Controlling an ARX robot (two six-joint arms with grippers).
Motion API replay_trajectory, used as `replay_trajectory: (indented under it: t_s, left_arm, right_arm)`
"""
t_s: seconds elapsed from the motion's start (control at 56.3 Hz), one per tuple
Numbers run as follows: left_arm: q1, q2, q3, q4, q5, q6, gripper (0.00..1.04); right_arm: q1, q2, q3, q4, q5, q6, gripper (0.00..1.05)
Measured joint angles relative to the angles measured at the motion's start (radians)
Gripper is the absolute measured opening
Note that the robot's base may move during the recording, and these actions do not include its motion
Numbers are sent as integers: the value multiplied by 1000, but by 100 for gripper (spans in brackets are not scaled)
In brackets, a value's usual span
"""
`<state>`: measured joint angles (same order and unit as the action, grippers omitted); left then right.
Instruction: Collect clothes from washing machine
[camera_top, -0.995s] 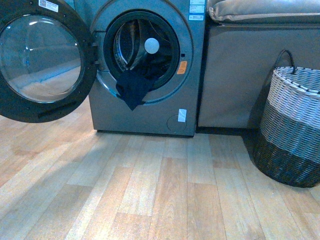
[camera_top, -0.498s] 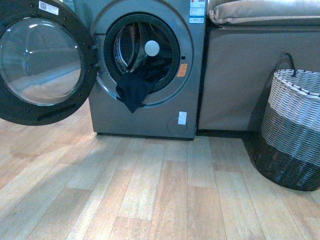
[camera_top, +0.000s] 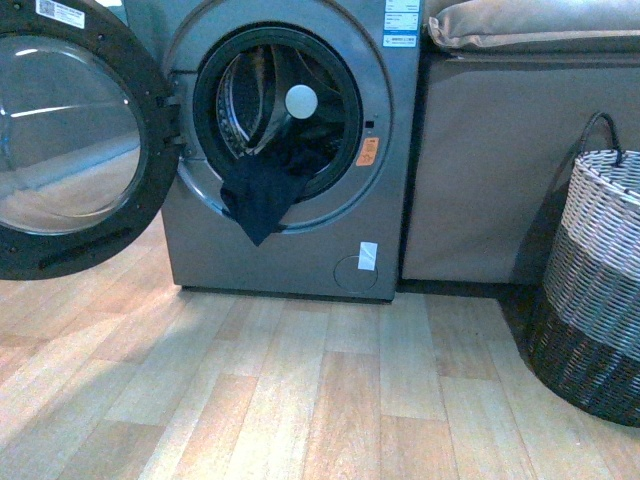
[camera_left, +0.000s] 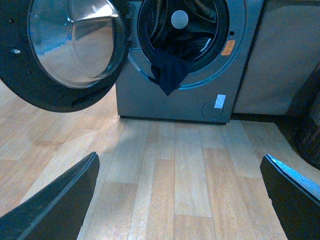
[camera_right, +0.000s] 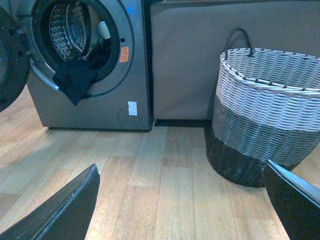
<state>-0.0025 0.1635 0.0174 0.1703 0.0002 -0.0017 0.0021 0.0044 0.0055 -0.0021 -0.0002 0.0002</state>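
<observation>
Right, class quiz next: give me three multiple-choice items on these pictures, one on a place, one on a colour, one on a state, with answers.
1. Where is the dark garment?
A. On the floor.
B. Hanging over the lower rim of the porthole.
C. In the basket.

2. What colour is the sticker beside the porthole?
A. Orange.
B. Green.
C. Purple.

3. How is the washing machine's door?
A. Shut.
B. Swung wide open.
C. Taken off.

Answers
1 B: it drapes over the rim.
2 A: it shows orange.
3 B: it stands swung aside.
</observation>
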Motion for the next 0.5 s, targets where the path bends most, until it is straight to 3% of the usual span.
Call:
replay_trajectory:
  t_s: [0.498]
  left_arm:
    - [0, 1, 0, 0, 0, 0, 98]
  right_arm:
    - [-1, 0, 0, 0, 2, 0, 97]
